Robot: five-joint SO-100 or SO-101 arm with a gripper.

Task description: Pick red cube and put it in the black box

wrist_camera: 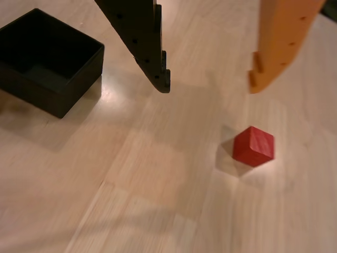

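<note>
Seen from the wrist: tool (210,87) hung above the pale wooden worktop (131,200), black and orange fingers spread wide apart, gripping nothing. Red cube (254,146) sat on the worktop lower right, below the orange finger (279,47). Black box (47,60) lay far left, open-topped.

In the wrist view the box (45,60) sits on the table (158,211) at the upper left, partly cut off by the left edge. The cube (254,146) rests on the table right of centre, well apart from the box. The gripper (209,87) enters from the top edge, one finger (145,42) between box and cube, the other finger (279,42) farther right; the cube lies below their tips, nearer the right-hand one
</note>
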